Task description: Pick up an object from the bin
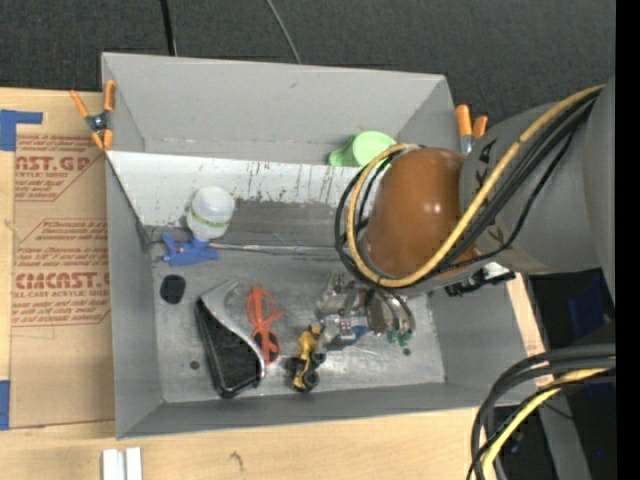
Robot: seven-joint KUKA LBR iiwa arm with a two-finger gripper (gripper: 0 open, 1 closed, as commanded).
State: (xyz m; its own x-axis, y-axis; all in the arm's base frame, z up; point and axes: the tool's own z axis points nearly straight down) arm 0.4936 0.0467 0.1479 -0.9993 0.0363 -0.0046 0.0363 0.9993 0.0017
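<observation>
Reaching in from the right, the grey arm (560, 198) crosses the grey metal bin (270, 98), its orange-brown wrist cover (415, 213) ringed by black and yellow cables. The tool (365, 318) stands low over the bin floor; whether it is spread or pressed together cannot be told. Directly under the tool, at its lower-left edge, lies a small bluish piece (345, 334), and no grip on it can be confirmed.

Well left of the tool lies a black flat pouch-like item (228, 353). Above the tool, past the cover, sits a light green thing (368, 148). Far upper left of the tool stands a white-and-green round bottle (210, 211), with a blue piece (186, 252) just below it. Left of the tool lies an orange scissor-like tool (264, 320). Just lower left of the tool rests a yellow-and-black toy (305, 358). Farthest left of the tool is a small black disc (173, 289).
</observation>
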